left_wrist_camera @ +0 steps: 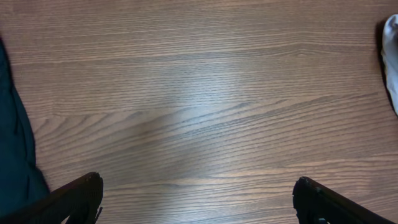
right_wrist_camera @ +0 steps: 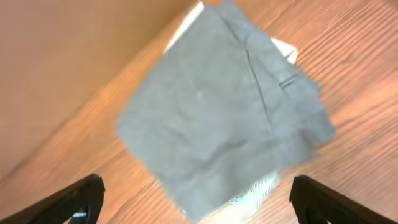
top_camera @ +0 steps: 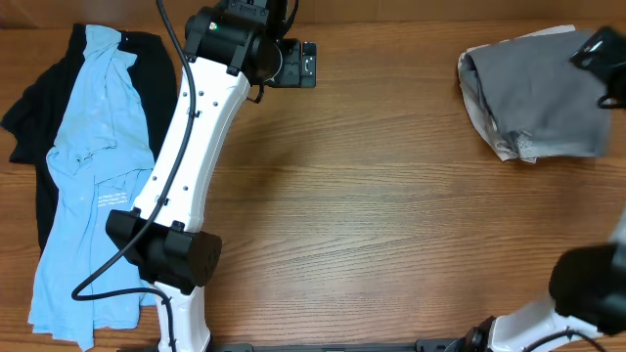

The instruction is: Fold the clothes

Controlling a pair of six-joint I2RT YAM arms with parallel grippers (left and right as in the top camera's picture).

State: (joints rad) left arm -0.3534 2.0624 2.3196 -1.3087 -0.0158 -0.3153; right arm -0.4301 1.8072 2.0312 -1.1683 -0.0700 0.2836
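The grey shorts (top_camera: 541,98) lie folded at the table's far right, with a light garment (top_camera: 473,110) showing under their left edge. In the right wrist view the grey shorts (right_wrist_camera: 224,118) fill the middle, blurred. My right gripper (right_wrist_camera: 196,199) is open above them and holds nothing; it shows at the overhead view's right edge (top_camera: 602,61). The light-blue shirt (top_camera: 88,166) lies spread on a black garment (top_camera: 34,108) at the far left. My left gripper (left_wrist_camera: 198,199) is open and empty above bare wood; in the overhead view it is at the top centre (top_camera: 305,65).
The left arm (top_camera: 186,156) stretches from the front edge to the back of the wooden table (top_camera: 372,215). The right arm's base (top_camera: 587,284) stands at the front right. A dark cloth edge (left_wrist_camera: 12,149) and a white cloth edge (left_wrist_camera: 392,56) show in the left wrist view.
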